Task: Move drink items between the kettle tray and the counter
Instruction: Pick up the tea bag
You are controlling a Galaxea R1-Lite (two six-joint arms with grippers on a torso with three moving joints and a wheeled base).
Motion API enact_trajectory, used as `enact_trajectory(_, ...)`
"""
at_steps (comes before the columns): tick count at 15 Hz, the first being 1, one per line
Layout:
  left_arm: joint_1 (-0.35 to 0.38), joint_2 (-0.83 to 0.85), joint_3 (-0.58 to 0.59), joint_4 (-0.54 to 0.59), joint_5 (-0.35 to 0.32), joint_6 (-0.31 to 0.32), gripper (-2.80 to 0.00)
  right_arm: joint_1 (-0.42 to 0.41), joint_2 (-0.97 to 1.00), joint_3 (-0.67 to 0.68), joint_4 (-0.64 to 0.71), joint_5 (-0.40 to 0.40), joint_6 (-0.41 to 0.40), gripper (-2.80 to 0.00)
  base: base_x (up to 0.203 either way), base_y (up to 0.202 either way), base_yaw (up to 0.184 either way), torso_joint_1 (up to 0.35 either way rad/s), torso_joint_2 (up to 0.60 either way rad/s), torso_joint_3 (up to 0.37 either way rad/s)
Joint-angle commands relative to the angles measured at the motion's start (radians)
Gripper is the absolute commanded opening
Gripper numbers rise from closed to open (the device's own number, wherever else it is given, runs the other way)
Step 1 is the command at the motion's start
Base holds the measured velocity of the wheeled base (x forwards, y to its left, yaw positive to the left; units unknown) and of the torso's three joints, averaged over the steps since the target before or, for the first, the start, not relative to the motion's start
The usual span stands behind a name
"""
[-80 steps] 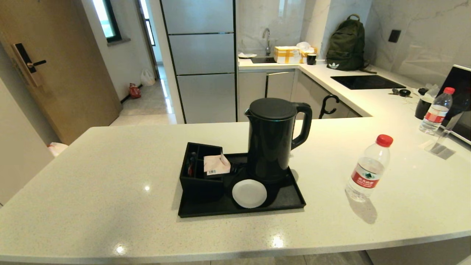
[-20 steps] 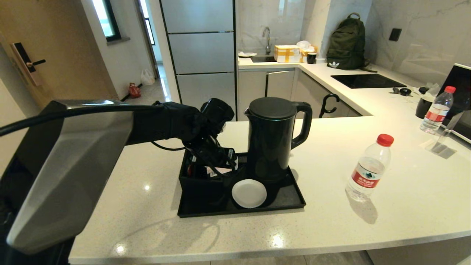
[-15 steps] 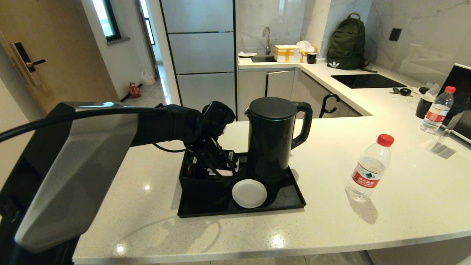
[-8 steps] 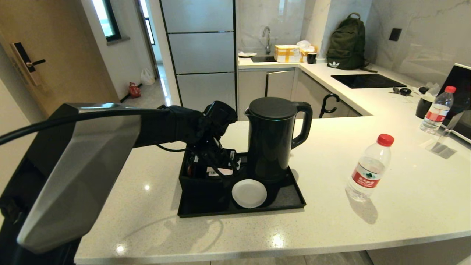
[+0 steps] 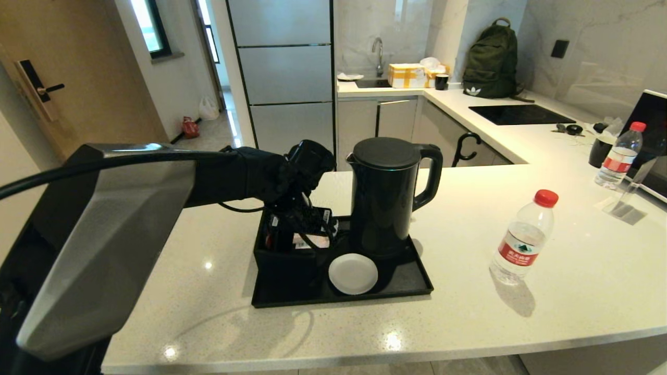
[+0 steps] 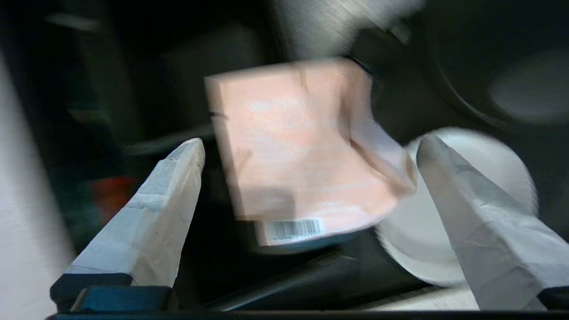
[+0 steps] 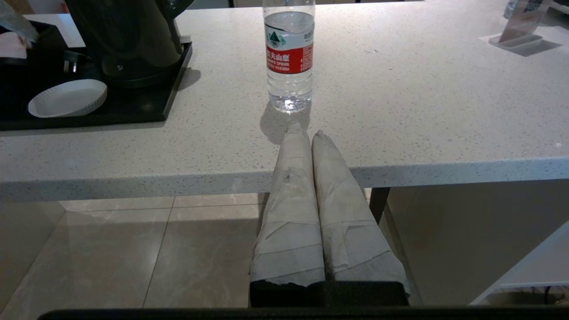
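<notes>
The pale pink tea sachet (image 6: 293, 146) lies on the black compartmented box (image 5: 281, 260) at the left end of the kettle tray (image 5: 406, 284). My left gripper (image 6: 311, 142) hangs open just over it, one finger on each side and neither touching; from the head it shows above the box (image 5: 307, 229), hiding most of the sachet (image 5: 312, 241). The water bottle (image 5: 521, 239) with the red cap stands upright on the counter (image 5: 208, 312), right of the tray. My right gripper (image 7: 304, 131) is shut and empty, low before the counter's front edge, facing the bottle (image 7: 289, 53).
A tall black kettle (image 5: 385, 198) stands on the tray beside the box, with a white round dish (image 5: 353, 273) in front of it. A second bottle (image 5: 619, 156) and a dark screen stand at the far right. The left arm spans the counter's left side.
The left arm came in from the left and reached over the box. In the last second it only shifted slightly above the sachet. The bottle and the tray have not moved.
</notes>
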Motion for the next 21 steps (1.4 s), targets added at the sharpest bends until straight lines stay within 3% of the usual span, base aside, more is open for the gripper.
enact_trajectory(1,0.004,-0.024,0.002,0.004,0.023,-0.004,0.00,0.000,0.000,0.002,-0.001,0.000,-0.001,-2.80,0.000,0.000,0.000,0.000,0.00,0.000)
enact_trajectory(4,0.003,-0.027,0.002,0.008,0.103,-0.018,0.00,0.000,0.000,0.002,-0.001,0.000,-0.001,-2.80,0.000,0.000,0.000,0.000,0.00,0.000)
enact_trajectory(12,-0.001,-0.028,0.004,0.009,0.101,-0.019,0.00,0.000,0.000,0.002,-0.001,0.000,-0.001,-2.80,0.000,0.000,0.000,0.000,0.00,0.000)
enact_trajectory(14,-0.050,-0.028,0.004,0.007,0.096,-0.018,0.00,0.000,0.000,0.002,-0.001,0.000,-0.001,-2.80,0.000,0.000,0.000,0.000,0.00,0.000)
enact_trajectory(21,-0.094,-0.014,0.007,0.017,0.095,-0.026,0.00,0.000,0.000,0.002,-0.001,0.000,-0.001,-2.80,0.000,0.000,0.000,0.000,0.00,0.000)
